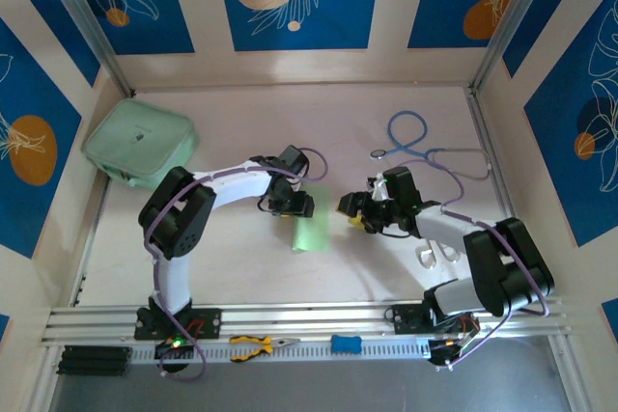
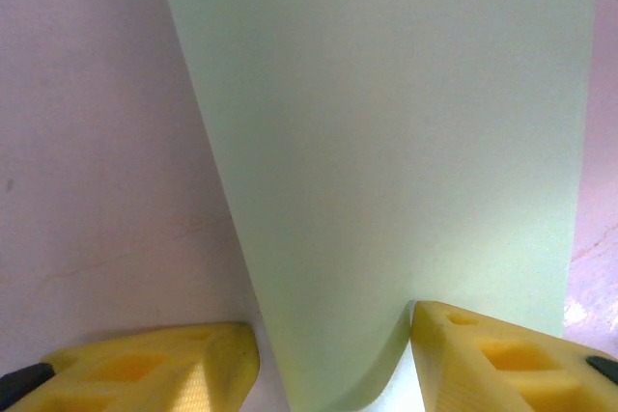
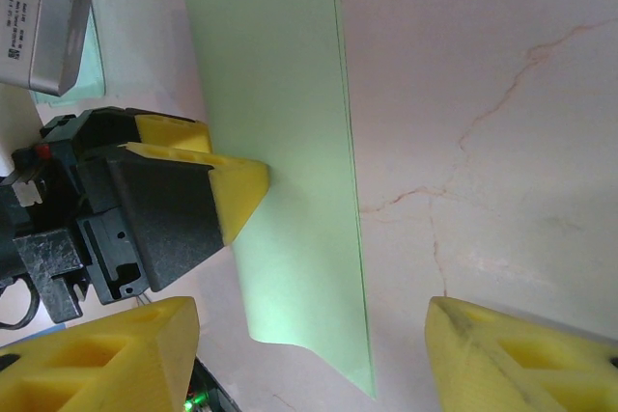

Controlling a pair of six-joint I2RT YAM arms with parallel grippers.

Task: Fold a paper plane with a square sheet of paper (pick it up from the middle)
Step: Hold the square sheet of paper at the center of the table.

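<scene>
Square sheet of paper (image 1: pixel 311 232), folded double into a strip, flat at the middle of the tabletop (image 1: pixel 241 262), long axis near 12-to-6 in the top view. Touching the middle of its left long side: left gripper (image 1: pixel 290 202), jaws half apart, one fingertip (image 3: pixel 237 185) on the strip's long edge, a curled edge of paper rising into the gap; no pinch visible. Just beside at 2 o'clock, apart from the paper: right gripper (image 1: pixel 355 211), jaws wide, empty. Left arm nearer; likely next crease to be run along that long axis.
</scene>
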